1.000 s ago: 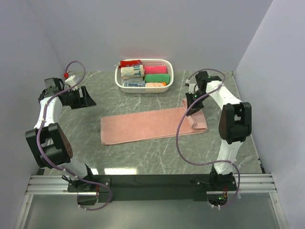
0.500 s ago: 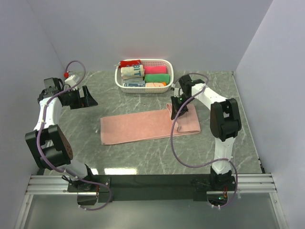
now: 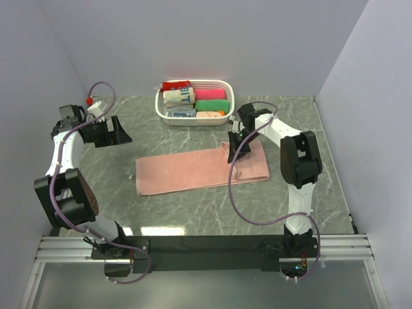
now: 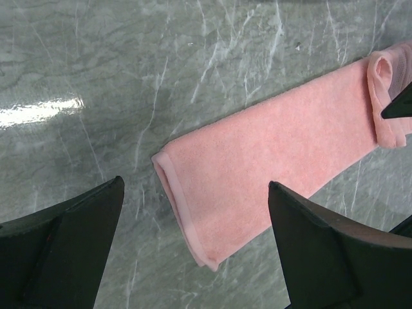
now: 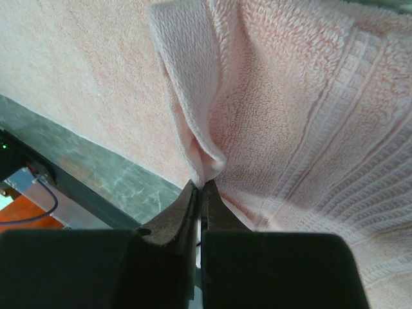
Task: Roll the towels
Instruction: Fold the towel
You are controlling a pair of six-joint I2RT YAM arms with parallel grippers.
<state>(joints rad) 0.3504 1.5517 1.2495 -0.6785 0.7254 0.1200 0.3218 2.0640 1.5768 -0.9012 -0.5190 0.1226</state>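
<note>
**Jaws on your right arm pinch the towel's turned-over end; left jaws stand spread and empty**

Your grey-green marbled desk [image 3: 193, 212] carries everything. Across its middle lies the salmon-pink towel [image 3: 187, 170], long side running left to right, flat along most of its length. It sits nearer to you than the basket and apart from it. At its left end [image 4: 187, 212] the left wrist view shows two layers, one over the other. Its right end is lifted and curled back over itself.

Your right arm [image 3: 278, 130] reaches in over that right end. Its jaws are pressed together on a fold of the terry cloth: in the right wrist view both fingers [image 5: 177, 215] meet on a raised ridge of towel [image 5: 193, 116], with the woven border band just to the right of it.

Your left arm [image 3: 64, 151] is off at the far left of the desk, well apart from the towel. Its jaws are spread wide with nothing between them, and its dark fingers [image 4: 64, 257] frame the towel's left end from above.

At the back of the desk sits the white plastic basket [image 3: 196, 83]. Inside are rolled cloths:
- a cream one with blue letters [image 3: 179, 97]
- a green one [image 3: 211, 105]
- a magenta one [image 3: 210, 94]
- a red one [image 3: 176, 85], against the far rim

A purple cable [image 3: 235, 187] loops down from the right arm over the towel.
</note>
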